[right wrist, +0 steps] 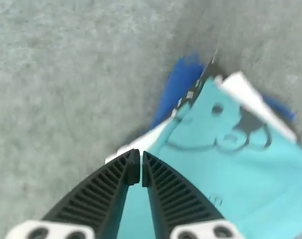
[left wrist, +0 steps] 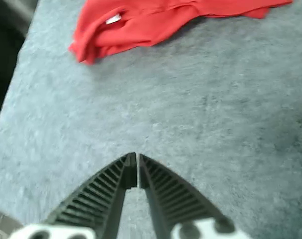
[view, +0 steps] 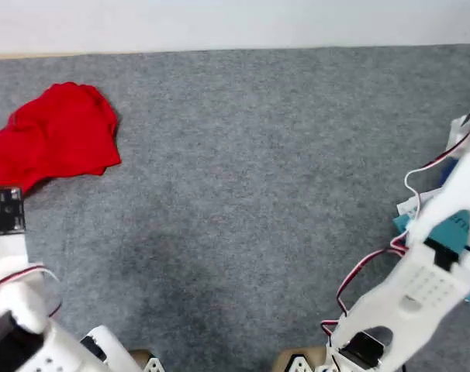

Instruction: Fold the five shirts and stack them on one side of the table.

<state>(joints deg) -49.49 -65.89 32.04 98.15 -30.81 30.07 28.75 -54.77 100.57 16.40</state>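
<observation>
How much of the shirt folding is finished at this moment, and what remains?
Done: a stack at the table's right edge, teal shirt over white cloth and blue cloth; its count is unclear. In hand: nothing; left gripper and right gripper are shut. Left: the red shirt, crumpled.

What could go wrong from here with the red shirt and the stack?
The red shirt lies crumpled near the edge of the gray mat; a poor grab may drag it off. The right gripper, shut, sits over the turquoise shirt on top; it might snag it and skew the white shirt and blue shirt beneath.
</observation>
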